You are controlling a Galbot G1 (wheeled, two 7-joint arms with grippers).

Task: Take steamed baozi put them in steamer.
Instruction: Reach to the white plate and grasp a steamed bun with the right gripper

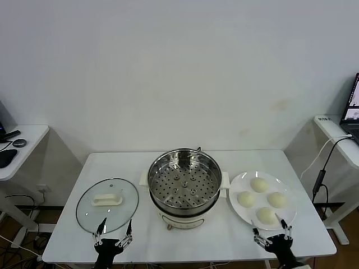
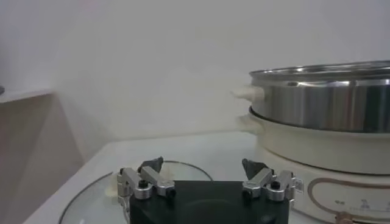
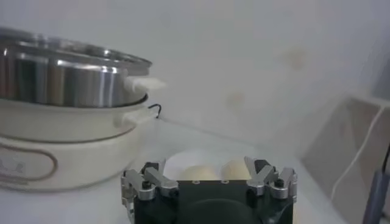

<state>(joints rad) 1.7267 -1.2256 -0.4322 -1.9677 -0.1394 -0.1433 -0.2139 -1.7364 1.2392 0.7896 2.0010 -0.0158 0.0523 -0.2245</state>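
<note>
cream-white steamed baozi [image 1: 262,199] sit on the plate [image 1: 238,182] at lower right, beside the steamer [image 1: 184,188]. my right tool [image 1: 272,232] is spread wide. a soft bun could squish or roll off.

The left gripper [image 1: 114,231] and right gripper [image 1: 272,230] are showing their fingers and black bodies, their arms running off the head view's lower edge. In the right wrist view, the gripper body is hiding most of the steamed baozi [image 3: 198,172].
</note>
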